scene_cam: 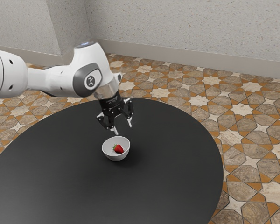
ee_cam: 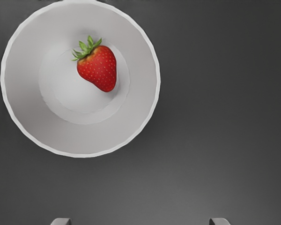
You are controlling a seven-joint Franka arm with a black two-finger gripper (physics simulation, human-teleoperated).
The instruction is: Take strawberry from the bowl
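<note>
Star-patterned brown tiles spread beyond a round black table bearing a round white bowl. Above the bowl but off-centre, the black two-finger gripper hangs wide and empty, presumably to straddle the red, green-leaved strawberry lying inside. Around it, the bowl's raised wall could catch a fingertip.

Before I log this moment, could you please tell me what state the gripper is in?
Gripper: open, holding nothing, above the bowl.
</note>
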